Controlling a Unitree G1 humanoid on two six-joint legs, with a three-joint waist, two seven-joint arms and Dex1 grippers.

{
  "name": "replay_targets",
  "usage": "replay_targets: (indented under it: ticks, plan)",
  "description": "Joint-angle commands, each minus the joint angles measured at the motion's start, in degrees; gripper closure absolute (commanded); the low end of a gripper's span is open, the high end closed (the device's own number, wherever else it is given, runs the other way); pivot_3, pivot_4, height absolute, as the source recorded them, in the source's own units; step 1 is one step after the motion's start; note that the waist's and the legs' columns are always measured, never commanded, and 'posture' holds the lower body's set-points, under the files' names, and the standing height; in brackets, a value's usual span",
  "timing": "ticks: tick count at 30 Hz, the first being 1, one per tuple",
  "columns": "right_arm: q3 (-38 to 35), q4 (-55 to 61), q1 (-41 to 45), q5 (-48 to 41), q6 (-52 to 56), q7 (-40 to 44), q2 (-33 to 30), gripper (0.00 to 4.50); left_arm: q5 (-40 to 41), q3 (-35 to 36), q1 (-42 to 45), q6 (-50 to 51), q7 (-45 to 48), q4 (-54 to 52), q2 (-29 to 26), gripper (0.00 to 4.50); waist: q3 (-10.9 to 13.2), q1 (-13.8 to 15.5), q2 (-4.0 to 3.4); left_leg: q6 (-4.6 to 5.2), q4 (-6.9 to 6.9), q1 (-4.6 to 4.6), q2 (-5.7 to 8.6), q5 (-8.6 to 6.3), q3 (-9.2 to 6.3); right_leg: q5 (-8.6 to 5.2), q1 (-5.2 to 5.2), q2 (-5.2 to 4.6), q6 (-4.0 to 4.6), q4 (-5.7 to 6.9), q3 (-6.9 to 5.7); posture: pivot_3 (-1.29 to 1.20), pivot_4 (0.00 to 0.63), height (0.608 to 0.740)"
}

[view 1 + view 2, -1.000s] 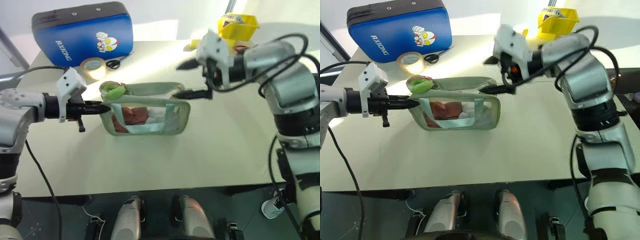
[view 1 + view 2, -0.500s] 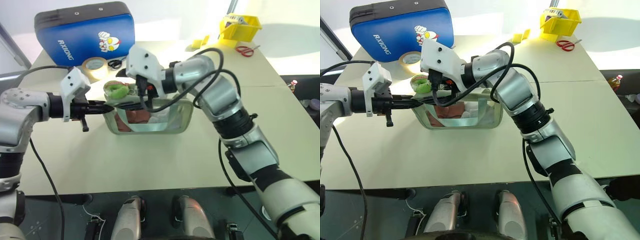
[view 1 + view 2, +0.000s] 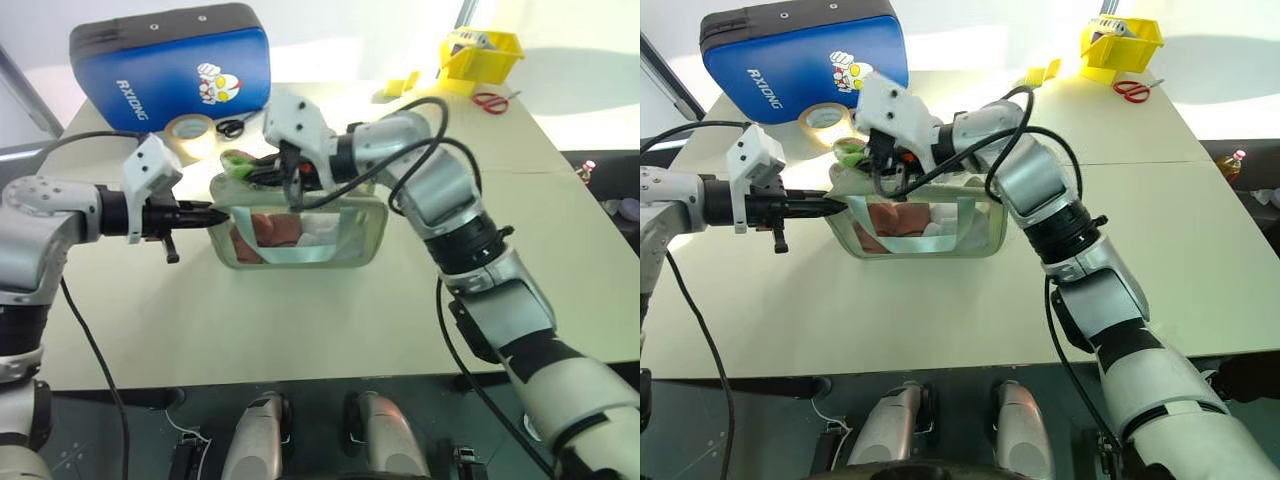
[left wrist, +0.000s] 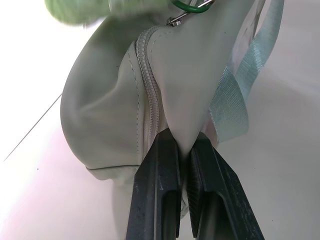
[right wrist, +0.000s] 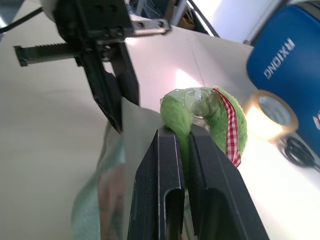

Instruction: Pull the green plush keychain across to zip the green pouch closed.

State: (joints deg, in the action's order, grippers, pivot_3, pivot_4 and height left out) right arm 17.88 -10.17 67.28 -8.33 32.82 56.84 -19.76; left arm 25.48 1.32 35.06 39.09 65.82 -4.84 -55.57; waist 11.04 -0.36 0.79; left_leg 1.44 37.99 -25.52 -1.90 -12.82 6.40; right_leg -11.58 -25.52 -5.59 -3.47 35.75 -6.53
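Flanking green pouch (image 3: pixel 300 228): open tabletop (image 3: pixel 300 320).

the pouch (image 3: pixel 300 228) is sitting on the table (image 3: pixel 400 300), with the tape roll (image 3: pixel 186 129) and padded case (image 3: pixel 165 65) lying behind it.

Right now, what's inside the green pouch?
Through the green pouch's clear front window, something reddish and something white show. What they are, and anything behind its teal strap, can't be made out.

The pale sage green pouch (image 3: pixel 300 228) stands on the tabletop (image 3: pixel 330 310), clear window in front showing red and white contents. The fuzzy green plush keychain (image 5: pixel 202 120) at its upper-left corner is held in the right gripper.
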Motion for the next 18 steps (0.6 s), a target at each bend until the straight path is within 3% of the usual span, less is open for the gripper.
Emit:
replay_targets:
  ticks: [1, 4, 9, 18]
  plan:
    - [-5.70, 4.80, -0.78, -0.79, 3.76, -1.53, -5.18, 4.45, 0.03, 0.75, 1.04, -0.81, 0.02, -1.03, -0.18, 4.50, 0.00, 0.01, 0.00, 0.00, 0.00, -0.01, 0.01, -0.01, 0.00, -0.03, 0.01, -0.01, 0.05, -0.05, 0.00, 0.00, 0.150, 0.740]
    - [-8.63, 9.46, -5.33, 0.71, 7.25, -3.48, -12.50, 4.45, -0.18, 0.70, 0.86, -1.18, -0.08, -0.65, -0.03, 4.50, 0.00, -0.28, 0.00, 0.01, -0.02, 0.02, 0.00, -0.02, 0.01, -0.04, 0.01, -0.02, 0.06, -0.05, 0.01, 0.00, 0.150, 0.740]
    - [-12.88, 15.89, -14.05, 0.58, 12.87, -7.36, -19.32, 4.45, -0.13, 0.77, 0.57, -1.34, -0.07, -0.61, -0.02, 4.50, 0.00, -0.26, 0.00, 0.02, -0.05, 0.02, -0.01, -0.01, 0.02, -0.04, 0.00, -0.02, 0.06, -0.06, 0.00, 0.00, 0.150, 0.740]
    - [-17.97, 19.11, -23.78, -0.14, 18.26, -17.26, -17.94, 4.45, -0.01, 0.82, 0.75, -0.87, 0.46, -0.94, -0.69, 4.50, 0.01, -0.27, -0.01, 0.01, -0.05, 0.03, -0.04, -0.02, 0.01, -0.06, 0.00, -0.02, 0.08, -0.13, 0.00, 0.00, 0.150, 0.740]
